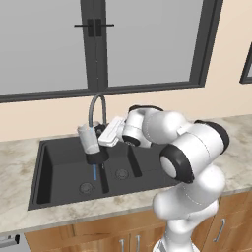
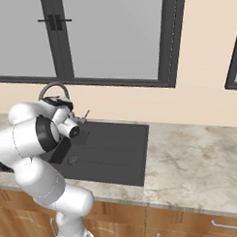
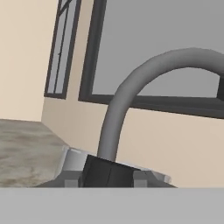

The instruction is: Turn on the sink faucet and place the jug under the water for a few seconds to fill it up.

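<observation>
no legible text, seemingly

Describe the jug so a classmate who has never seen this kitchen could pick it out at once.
Find the black sink below the window, then the arched grey faucet behind it. The jug hangs under its spout, gripped by the white robot's hand: a small clear cylinder with a black base, blue water streaming below it.

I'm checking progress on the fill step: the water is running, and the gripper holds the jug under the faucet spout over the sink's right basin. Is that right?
Not quite. In the left base view the gripper holds the jug under the faucet spout, with the water running, but over the sink's left basin, beside the divider, not the right one.
</observation>
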Motion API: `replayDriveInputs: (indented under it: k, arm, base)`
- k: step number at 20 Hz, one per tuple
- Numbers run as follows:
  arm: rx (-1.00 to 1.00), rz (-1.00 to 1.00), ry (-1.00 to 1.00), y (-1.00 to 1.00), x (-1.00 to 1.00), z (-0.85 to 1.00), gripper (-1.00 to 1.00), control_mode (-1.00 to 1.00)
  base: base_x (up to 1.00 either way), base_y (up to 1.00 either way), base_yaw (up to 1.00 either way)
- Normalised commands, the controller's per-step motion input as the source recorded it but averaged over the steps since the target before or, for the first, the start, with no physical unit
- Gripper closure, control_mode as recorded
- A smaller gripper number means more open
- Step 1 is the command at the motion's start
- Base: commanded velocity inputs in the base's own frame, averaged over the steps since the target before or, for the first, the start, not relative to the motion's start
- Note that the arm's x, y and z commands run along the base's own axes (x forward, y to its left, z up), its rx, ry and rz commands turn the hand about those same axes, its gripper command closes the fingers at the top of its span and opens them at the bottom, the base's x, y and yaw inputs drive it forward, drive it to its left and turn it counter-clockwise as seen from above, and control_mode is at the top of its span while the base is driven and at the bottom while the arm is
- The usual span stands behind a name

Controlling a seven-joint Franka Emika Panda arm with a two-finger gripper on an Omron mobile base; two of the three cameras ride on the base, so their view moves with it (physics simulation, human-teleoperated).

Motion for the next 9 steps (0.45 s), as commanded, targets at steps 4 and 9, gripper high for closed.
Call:
replayDriveInputs:
  k: [4,9]
  arm:
    - [0.02,0.00,-0.01,0.00,0.00,-0.03,1.00,-1.00]
    - [0.01,0.00,-0.01,0.00,0.00,0.00,1.00,-1.00]
  base:
    - [0.00,0.00,0.00]
    - [0.00,0.00,0.00]
